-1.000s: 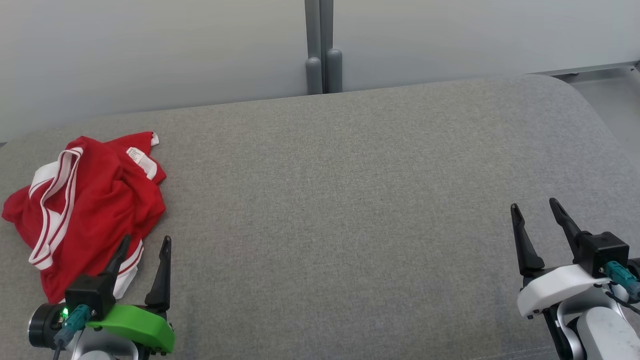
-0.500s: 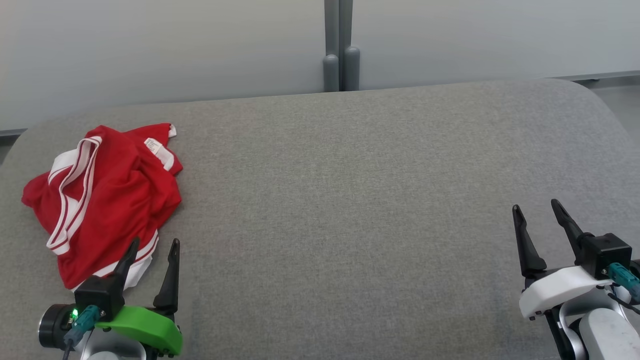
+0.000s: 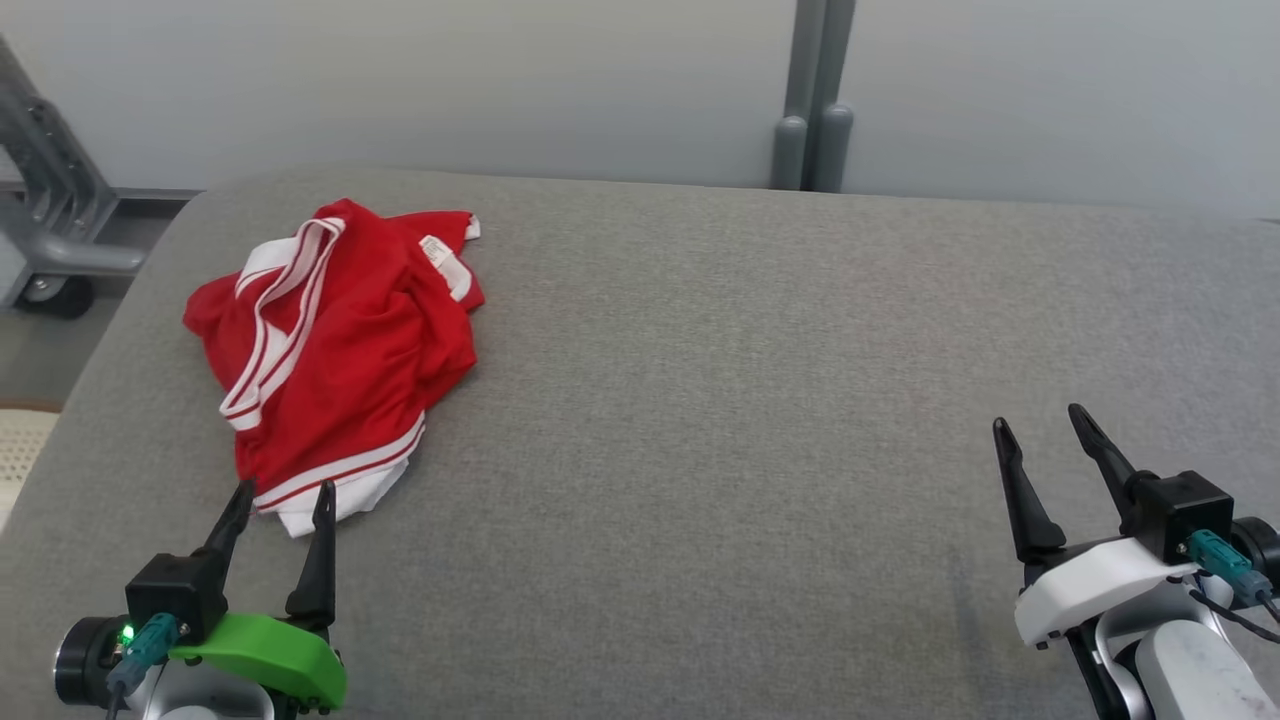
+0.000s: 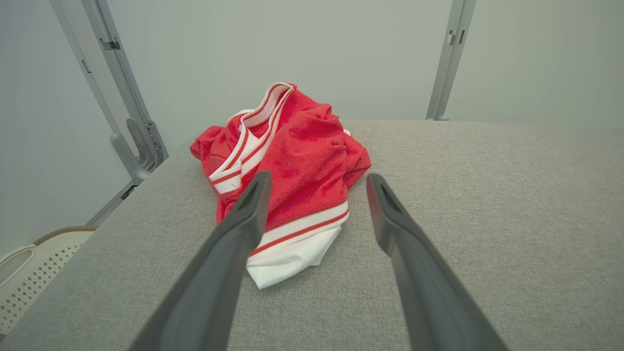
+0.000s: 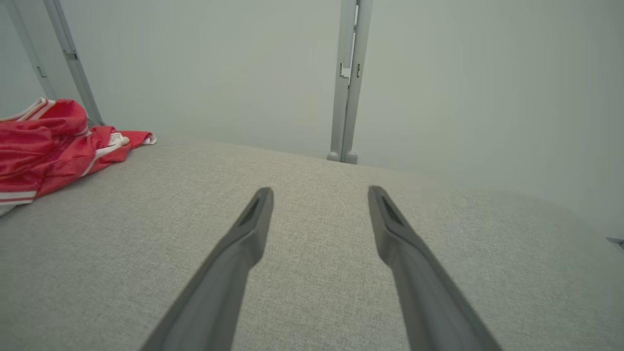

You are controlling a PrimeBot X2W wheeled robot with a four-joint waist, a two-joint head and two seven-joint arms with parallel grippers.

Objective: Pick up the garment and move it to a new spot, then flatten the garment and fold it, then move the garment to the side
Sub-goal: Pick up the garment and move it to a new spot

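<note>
Your left gripper (image 3: pixel 285 490) sits at the lower left of the head view. Its two dark fingers are spread apart, with nothing between them. The tips point at the near white hem of the garment (image 3: pixel 340 340), and the pictures do not settle whether they touch it. In the left wrist view the crumpled cloth lies just ahead, framed between the two fingers.

Your right gripper (image 3: pixel 1039 418) is at the lower right, well apart from the garment. Its fingers are also spread and empty, above bare cloth.

The garment is a red jersey with white bands and red stripes, lying bunched in a heap on the far left part of the grey padded surface (image 3: pixel 700 400). A small white label shows near its far side.

The surface's rounded left edge runs close beside the heap, and its far edge lies just beyond it. To the right of the garment a wide stretch of bare grey fabric runs all the way to the right gripper.

Behind the surface stands a pale, plain wall with a grey upright post (image 3: pixel 812 100). At the upper left is a grey metal frame (image 3: pixel 50 200) with a wheel at its foot. A cream perforated basket (image 3: pixel 20 440) shows beyond the left edge.
</note>
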